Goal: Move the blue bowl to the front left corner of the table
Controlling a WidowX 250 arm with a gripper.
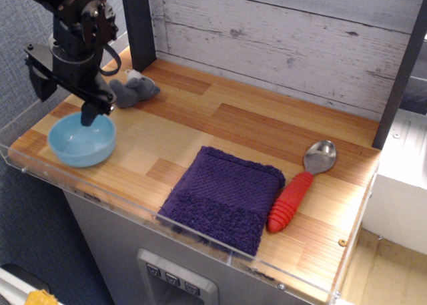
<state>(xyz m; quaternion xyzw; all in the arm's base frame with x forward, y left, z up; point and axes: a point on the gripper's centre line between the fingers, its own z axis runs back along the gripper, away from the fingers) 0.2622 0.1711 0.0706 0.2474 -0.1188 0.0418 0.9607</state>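
The light blue bowl (81, 142) sits upright on the wooden table (200, 125) near its front left corner, close to the clear acrylic rim. My black gripper (65, 103) hangs just above the bowl's far side with its jaws spread. One dark finger (89, 115) points down over the bowl's far rim; I cannot tell whether it touches. The other finger is beyond the bowl's left side. Nothing is held between them.
A grey plush toy (133, 89) lies just behind and right of the bowl, close to the gripper. A folded purple towel (223, 197) lies at the front middle. A spoon with a red handle (299, 187) lies to its right. A dark post (137, 25) stands at the back left.
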